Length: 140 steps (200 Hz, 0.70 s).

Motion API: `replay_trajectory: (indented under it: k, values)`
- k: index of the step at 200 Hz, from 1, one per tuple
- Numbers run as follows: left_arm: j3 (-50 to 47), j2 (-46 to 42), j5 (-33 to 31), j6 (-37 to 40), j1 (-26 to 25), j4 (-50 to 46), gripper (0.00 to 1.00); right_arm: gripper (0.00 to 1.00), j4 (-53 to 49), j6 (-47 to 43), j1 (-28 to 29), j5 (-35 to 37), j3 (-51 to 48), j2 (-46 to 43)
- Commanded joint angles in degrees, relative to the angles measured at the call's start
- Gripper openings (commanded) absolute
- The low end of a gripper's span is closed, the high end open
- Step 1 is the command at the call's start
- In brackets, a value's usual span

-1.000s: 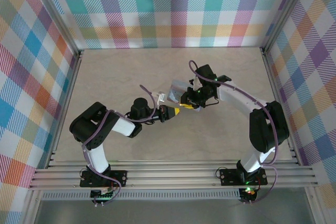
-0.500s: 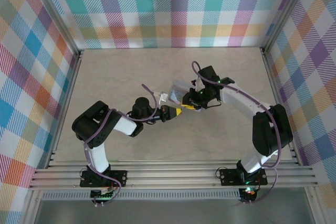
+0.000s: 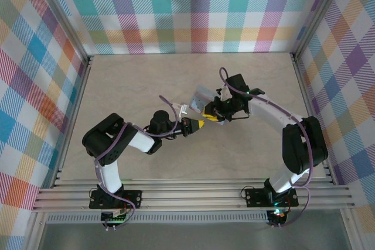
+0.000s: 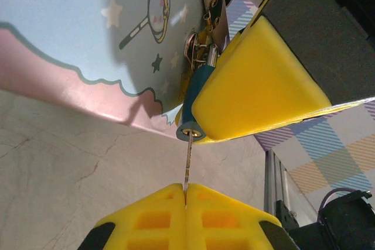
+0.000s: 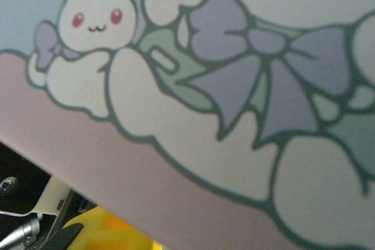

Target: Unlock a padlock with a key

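Observation:
In the left wrist view my left gripper (image 4: 186, 188) is shut on the thin metallic key (image 4: 188, 162). The blade runs straight up into the keyhole at the bottom of the small bluish padlock (image 4: 191, 105). The padlock hangs at the edge of the pale blue cartoon tin (image 4: 76, 21). A yellow finger (image 4: 252, 86) of my right gripper presses on the padlock's side; its other finger is hidden. From above, the left gripper (image 3: 196, 125) and right gripper (image 3: 212, 114) meet beside the tin (image 3: 201, 99). The right wrist view looks close onto the tin's bunny picture (image 5: 234, 57).
The beige table (image 3: 129, 86) lies open around the two arms. Checked walls and metal rails (image 3: 307, 103) close in the sides. A white tag or cable piece (image 3: 181, 109) sits on the left arm just left of the tin.
Both grippers and the tin have drifted slightly to the right over the last second. The key and padlock stay together between them.

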Motion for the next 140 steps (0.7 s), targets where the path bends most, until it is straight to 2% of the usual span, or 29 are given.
replay_trajectory:
  k: [1, 48, 106, 140]
  values:
    - [1.4, -0.6, -2.2, 1.5, -1.1, 7.1, 0.0, 0.0, 1.5, 0.5, 0.7, -6.2, -0.9, -0.7]
    - [1.6, -1.0, -3.6, 2.9, -1.5, 6.1, 0.0, 0.0, 0.8, -0.7, 0.2, -6.8, -1.2, -0.4]
    - [3.9, -7.8, -2.4, 10.5, -1.3, -9.6, 0.0, 0.0, -8.0, -7.6, -0.1, -0.6, 0.4, -0.9]
    - [4.7, -9.0, -0.8, 11.6, -1.3, -12.7, 0.0, 0.0, -8.1, -7.9, -0.1, -1.2, 0.3, -0.7]
